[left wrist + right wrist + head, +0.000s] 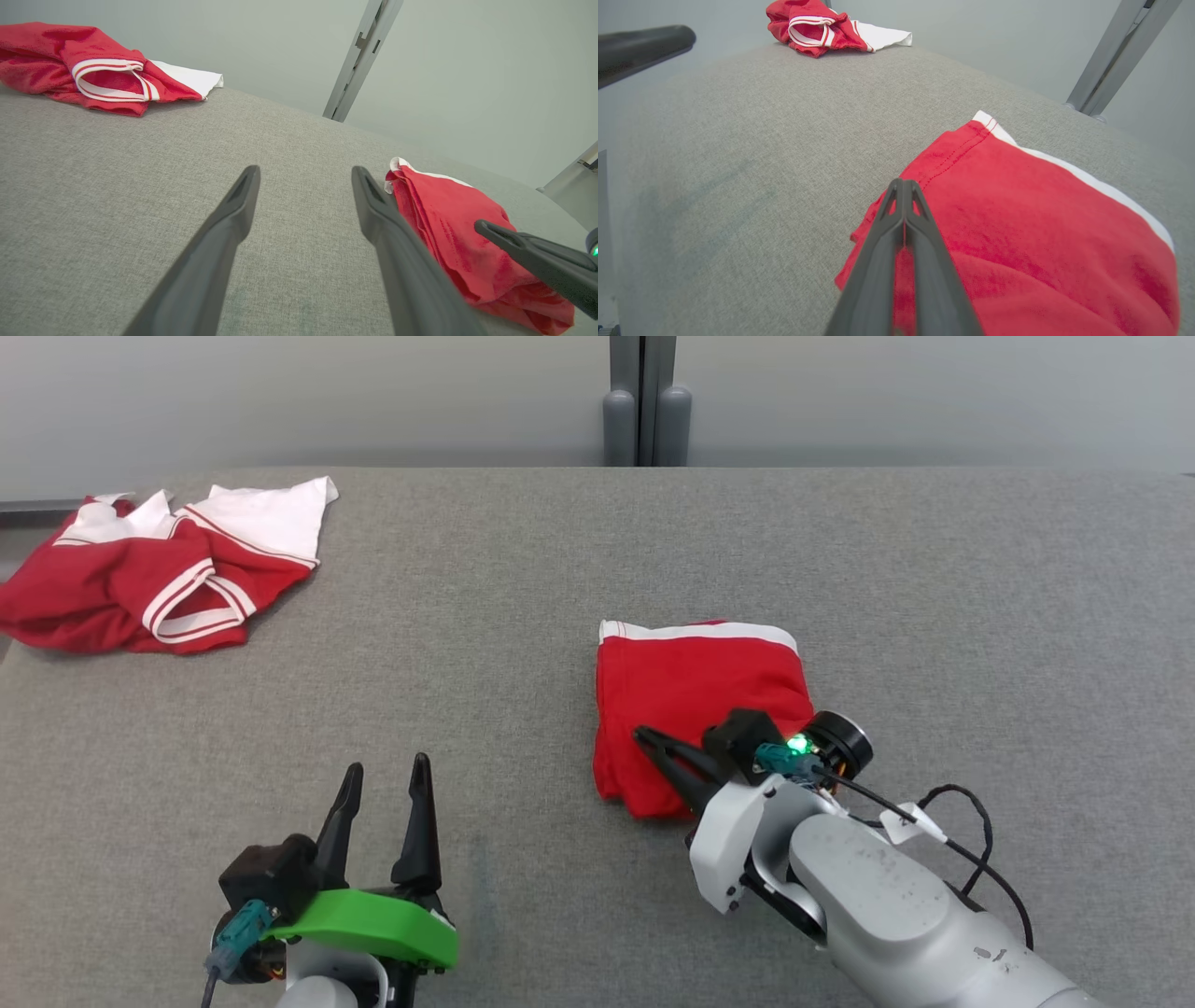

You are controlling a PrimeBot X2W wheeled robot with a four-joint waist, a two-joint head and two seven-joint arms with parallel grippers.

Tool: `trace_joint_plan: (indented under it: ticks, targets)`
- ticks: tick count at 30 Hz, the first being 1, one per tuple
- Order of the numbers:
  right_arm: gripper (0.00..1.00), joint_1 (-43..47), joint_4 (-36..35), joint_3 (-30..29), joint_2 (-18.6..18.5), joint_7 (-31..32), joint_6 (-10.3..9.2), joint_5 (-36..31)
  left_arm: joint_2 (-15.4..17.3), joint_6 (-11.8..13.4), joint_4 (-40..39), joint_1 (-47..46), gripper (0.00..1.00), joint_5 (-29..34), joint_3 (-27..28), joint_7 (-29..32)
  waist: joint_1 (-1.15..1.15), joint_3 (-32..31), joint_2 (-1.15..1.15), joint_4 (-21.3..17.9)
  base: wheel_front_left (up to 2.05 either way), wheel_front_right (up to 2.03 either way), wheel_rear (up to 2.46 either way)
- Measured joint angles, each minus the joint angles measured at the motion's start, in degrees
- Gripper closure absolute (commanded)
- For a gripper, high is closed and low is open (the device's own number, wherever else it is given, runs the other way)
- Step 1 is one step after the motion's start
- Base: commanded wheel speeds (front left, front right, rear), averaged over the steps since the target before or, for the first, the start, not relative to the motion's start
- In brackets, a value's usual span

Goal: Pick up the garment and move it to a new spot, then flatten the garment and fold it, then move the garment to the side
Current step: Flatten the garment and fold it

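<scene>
A grey fabric-covered table (523, 616) runs back to a pale wall (280, 392) with a metal post (644, 401) at its middle. The folded red garment (695, 695) lies right of the table's centre as a compact rectangle, its white band (695, 632) along the far edge. It looks already flattened and folded, so the move to the side seems to be what is left.

The right end effector (644, 737) lies over the garment's near left corner, its fingers pressed fully together. That placement suits a pinch on the stacked layers for dragging or lifting, but no fabric is caught between them.

The left end effector (386, 773) hangs near the table's front edge, well apart from the garment, spread wide and empty, probably parked out of the way.

A second, crumpled red-and-white garment (140, 579) sits at the far left corner.
</scene>
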Motion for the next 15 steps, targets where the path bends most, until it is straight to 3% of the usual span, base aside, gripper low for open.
trace_joint_plan:
  ticks: [1,2,8,15]
  targets:
    - [0.24,0.01,-0.18,-0.88,0.01,-0.30,0.00,0.07,0.09,-0.05,0.12,-0.10,0.00,0.47,0.04,0.00,0.00,-0.22,0.00,-0.22,0.00,0.00,0.00]
    - [0.00,0.00,-0.43,-2.36,-0.01,-0.74,0.00,0.09,0.15,-0.15,0.30,-0.33,0.00,0.94,0.03,-0.01,0.00,-0.51,0.00,-0.53,0.00,0.00,0.00]
    - [0.00,1.71,-1.57,-12.37,-0.01,-1.68,0.00,-2.33,0.15,-0.47,1.26,-0.87,0.00,3.08,0.07,-0.01,0.00,-2.22,0.00,-2.56,0.00,0.00,0.00]
    - [0.00,9.47,-6.68,-28.94,-0.01,-1.82,0.00,-8.34,0.01,-0.51,2.34,0.26,0.00,5.01,0.60,-0.01,0.00,-4.42,0.00,-4.49,0.00,0.00,0.00]
